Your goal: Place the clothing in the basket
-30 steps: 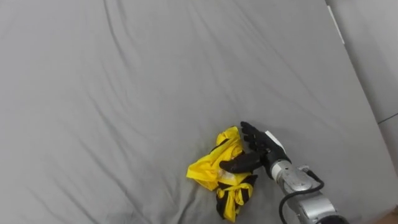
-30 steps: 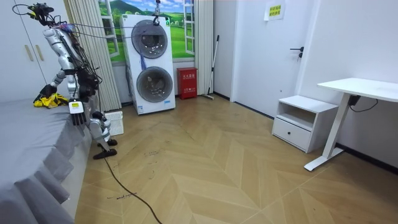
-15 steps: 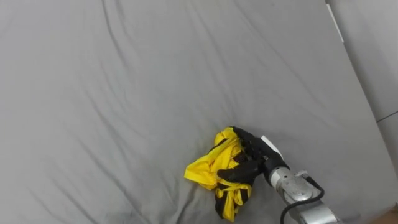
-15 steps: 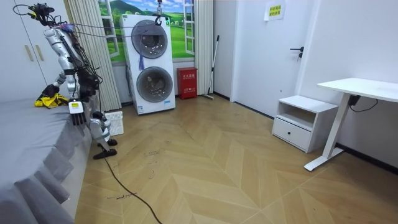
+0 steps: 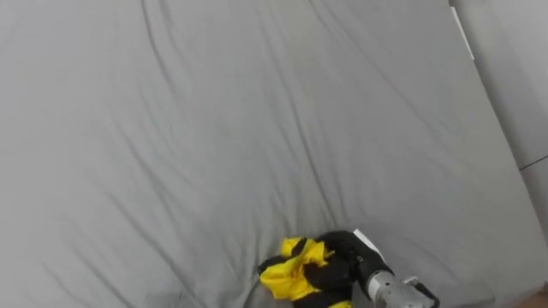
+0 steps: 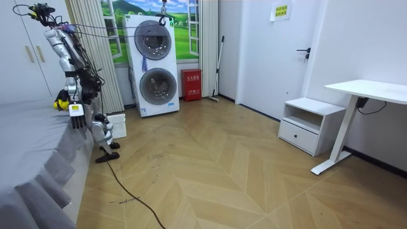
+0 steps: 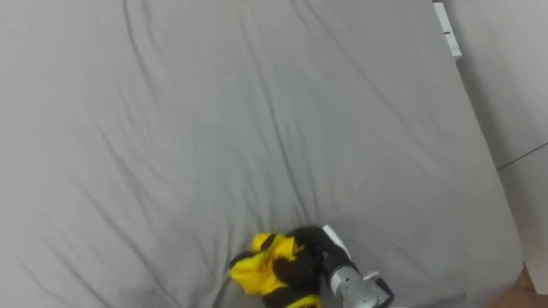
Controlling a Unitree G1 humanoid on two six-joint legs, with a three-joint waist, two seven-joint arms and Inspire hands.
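Note:
A crumpled yellow and black garment [image 5: 289, 275] lies on the grey bed sheet [image 5: 214, 128], close to the bed's near edge. My right hand [image 5: 341, 263] has its dark fingers curled into the cloth and grips it from the right. The right eye view shows the same garment [image 7: 253, 268] bunched against that hand [image 7: 305, 259]. In the room view I stand at the bedside, bent toward the bed, with the garment [image 6: 62, 100] at the mattress edge. My left hand [image 6: 76, 119] hangs down at my side. A white basket [image 6: 116, 125] stands on the floor by my feet.
The bed's right edge and a white strip [image 5: 462, 34] run down the upper right of the eye view. Behind me stand two stacked washing machines [image 6: 156, 67], a red box [image 6: 191, 85], a white cabinet [image 6: 306, 124] and a desk [image 6: 369, 92] on wooden floor.
My right hand went from open over the garment to curled into it. It has dragged the bunched cloth down the sheet toward the bed's near edge and me.

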